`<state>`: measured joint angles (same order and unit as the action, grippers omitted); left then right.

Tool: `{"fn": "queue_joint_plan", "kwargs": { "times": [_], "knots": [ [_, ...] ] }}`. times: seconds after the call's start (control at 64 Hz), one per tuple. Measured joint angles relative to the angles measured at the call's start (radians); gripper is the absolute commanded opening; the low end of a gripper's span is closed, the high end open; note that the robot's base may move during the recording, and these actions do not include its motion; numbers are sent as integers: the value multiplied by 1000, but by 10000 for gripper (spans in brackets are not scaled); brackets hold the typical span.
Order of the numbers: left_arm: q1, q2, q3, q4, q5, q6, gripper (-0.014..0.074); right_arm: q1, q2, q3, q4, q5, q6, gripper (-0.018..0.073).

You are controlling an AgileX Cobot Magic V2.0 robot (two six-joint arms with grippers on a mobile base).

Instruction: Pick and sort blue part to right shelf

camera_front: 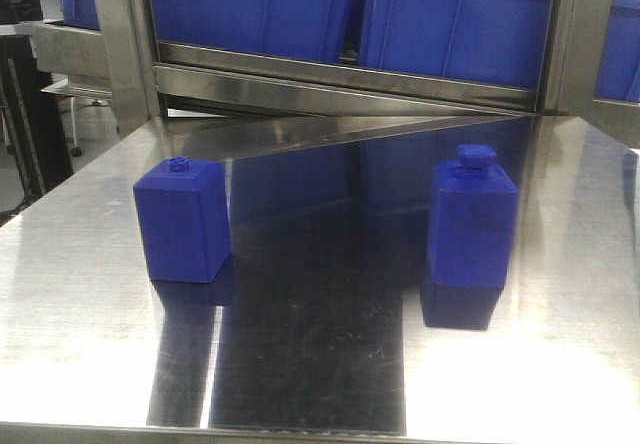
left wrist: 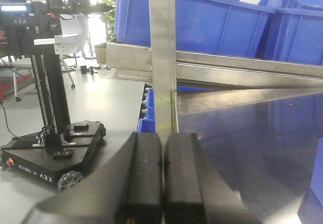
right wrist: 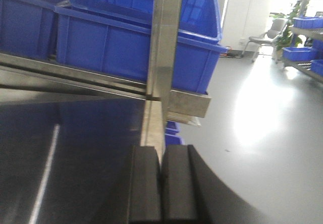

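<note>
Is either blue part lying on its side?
No, the left blue part and the right blue part both stand upright on the steel table.

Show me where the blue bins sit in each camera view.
Front view: blue bins fill the top edge, behind the table.
Left wrist: along the top, centre to right.
Right wrist: upper left to centre.
Shared landmark: the steel rail just under the bins.

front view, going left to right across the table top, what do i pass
shorter blue part with a small cap -> dark reflection on the steel -> taller blue part with a wider cap
</note>
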<state>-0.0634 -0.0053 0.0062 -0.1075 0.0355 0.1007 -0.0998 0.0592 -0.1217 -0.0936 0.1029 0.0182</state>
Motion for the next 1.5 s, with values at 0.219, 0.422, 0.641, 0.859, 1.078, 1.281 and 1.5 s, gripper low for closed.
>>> {"fn": "queue_joint_plan", "kwargs": {
  "times": [0.219,0.422,0.641,0.859,1.078,1.281,1.5],
  "knots": [
    [0,0,0,0,0,0,124,9,169,-116,-47,4,0,13],
    [0,0,0,0,0,0,124,82,366,-187,-50,11,66,13],
    [0,0,0,0,0,0,124,192,620,-297,-51,82,193,13],
    [0,0,0,0,0,0,124,306,801,-440,-51,216,305,21],
    [0,0,0,0,0,0,124,428,965,-565,-46,372,320,378],
    [0,0,0,0,0,0,124,499,1095,-680,-33,505,469,589],
    [0,0,0,0,0,0,124,587,1220,-854,-29,684,570,589]
  ]
}}
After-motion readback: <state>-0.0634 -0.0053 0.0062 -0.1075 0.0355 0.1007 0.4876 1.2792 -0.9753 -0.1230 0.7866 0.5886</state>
